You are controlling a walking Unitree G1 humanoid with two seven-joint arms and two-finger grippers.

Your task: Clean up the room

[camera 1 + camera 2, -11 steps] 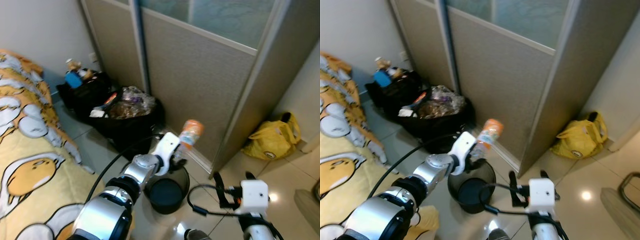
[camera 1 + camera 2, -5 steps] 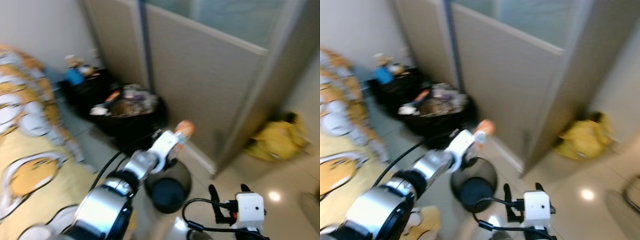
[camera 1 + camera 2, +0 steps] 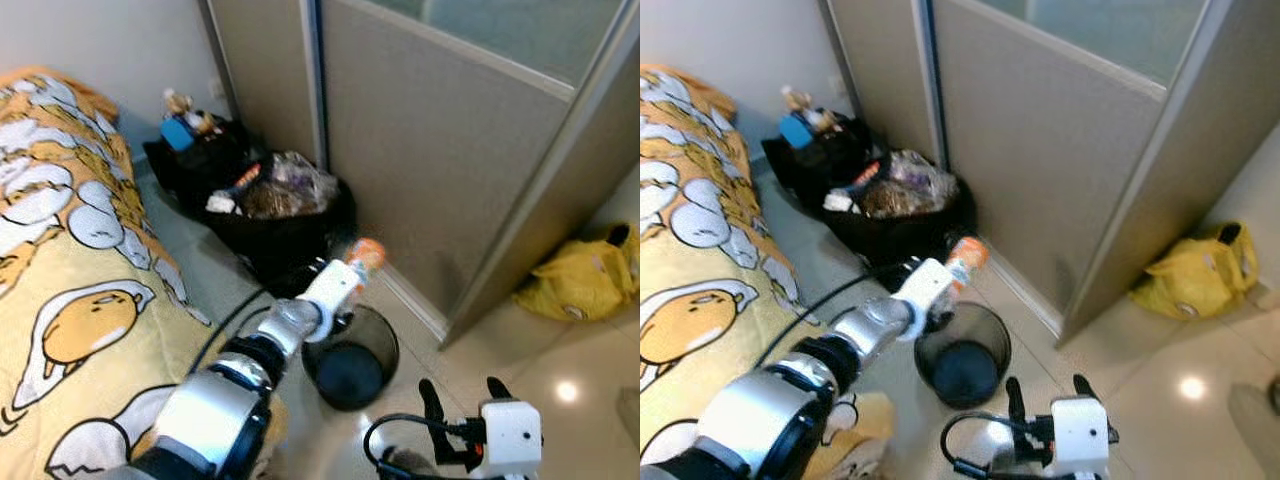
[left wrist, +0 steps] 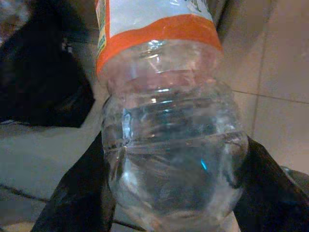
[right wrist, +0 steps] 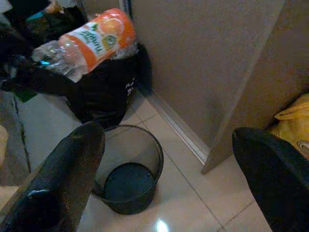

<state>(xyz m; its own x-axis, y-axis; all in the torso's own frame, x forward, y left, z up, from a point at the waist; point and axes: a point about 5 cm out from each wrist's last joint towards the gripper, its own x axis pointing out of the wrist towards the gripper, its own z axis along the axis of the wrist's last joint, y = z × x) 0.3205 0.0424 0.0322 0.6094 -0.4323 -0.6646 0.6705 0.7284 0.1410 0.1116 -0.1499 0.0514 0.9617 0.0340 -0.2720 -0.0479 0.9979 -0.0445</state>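
Note:
My left gripper [image 3: 346,284] is shut on a clear plastic bottle [image 3: 364,258] with an orange label. The bottle [image 5: 91,41] hangs tilted, labelled end up, over the far left rim of a round black mesh wastebasket [image 3: 386,338] that stands on the tiled floor. Up close, the bottle's clear base [image 4: 169,145] sits between the two black fingers [image 4: 79,193]. My right gripper [image 3: 463,396] is low and near me, on the near side of the wastebasket [image 5: 145,140], open with nothing between its fingers.
An open black bag stuffed with rubbish [image 3: 285,200] and a second black bag with toys [image 3: 190,150] stand behind the wastebasket. A beige sliding panel [image 3: 440,150] rises beyond. A yellow bag [image 3: 585,280] lies at the right. A bed with a yellow quilt [image 3: 70,270] lies on the left.
The camera has swung, so the whole scene has shifted. The left gripper still holds the bottle, now lower and closer to the wastebasket's rim. The right gripper sits lower in view.

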